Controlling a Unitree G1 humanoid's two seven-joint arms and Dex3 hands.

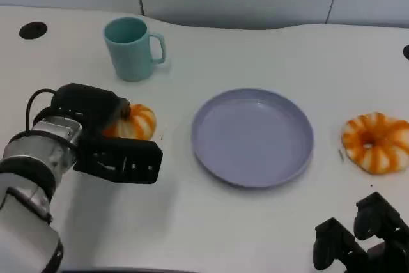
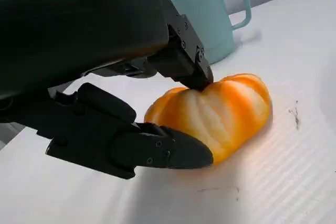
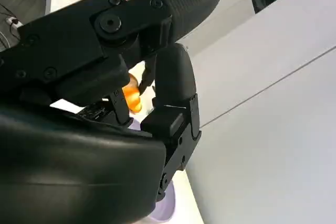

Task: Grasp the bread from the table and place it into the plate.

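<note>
Black fingers of our right hand (image 1: 364, 241) sit curled at the near right edge of the white bench (image 1: 268, 234), and in the right wrist view they look drawn in on nothing, so we read that hand as clenched and idle, well apart from everything. Nearest to it, at the far right, a second orange-and-white ring of bread (image 1: 376, 142) lies untouched. Moving further in, our left hand (image 1: 115, 151) reaches across the bench to the bread (image 1: 135, 121) we are after, which rests on the bench just left of the lavender plate (image 1: 211, 151) and not in it. In the left wrist view the fingers (image 2: 173, 150) bracket the loaf: one lies low along its near side, touching the crust, while another stands at its far side. We judge this to be the grasp step, with the fingers partly closed around the bread and in contact, but the loaf looks to be sitting on the bench rather than lifted, so the hold appears not yet firm. The next move, as we see it, calls for closing more snugly without crushing the soft crust, then lifting straight up and carrying to the right over the plate's rim before letting go; a loose pinch risks the rounded loaf rolling out. Beyond the bread, toward the back of the bench, a teal mug (image 1: 131, 48) stands upright, near enough that the lift should avoid swinging backward.
</note>
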